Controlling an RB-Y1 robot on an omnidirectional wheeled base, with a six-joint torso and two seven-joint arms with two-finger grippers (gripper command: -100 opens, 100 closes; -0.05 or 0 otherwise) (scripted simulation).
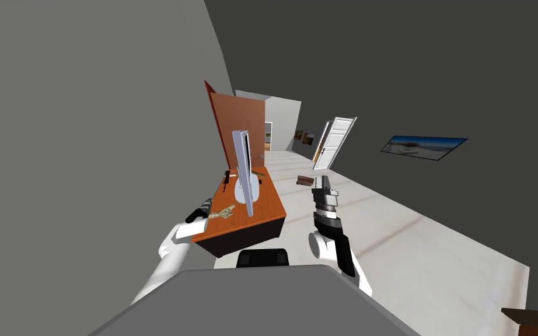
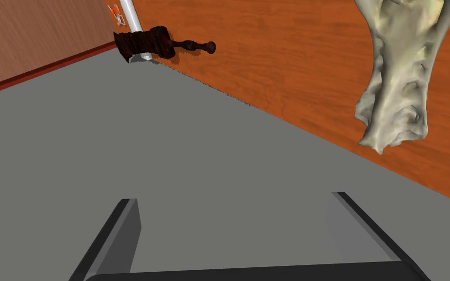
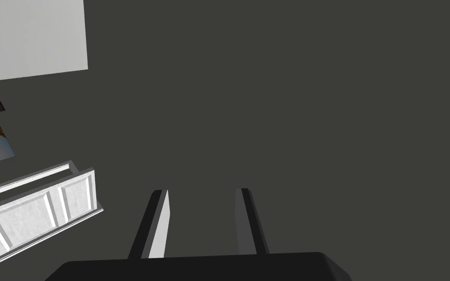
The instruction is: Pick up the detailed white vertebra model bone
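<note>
Vertebra bone (image 2: 396,83) on desk (image 2: 287,63), just ahead of left gripper (image 2: 234,196), off its right finger. Dark handled object (image 2: 151,43) on the same desk, farther ahead. Monitor (image 1: 243,172) stands on desk beyond the bone.

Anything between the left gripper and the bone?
No object: in the left wrist view, bare grey surface and orange desktop lie between left gripper and bone.

head camera high over desk (image 1: 265,201), left wrist close
</note>
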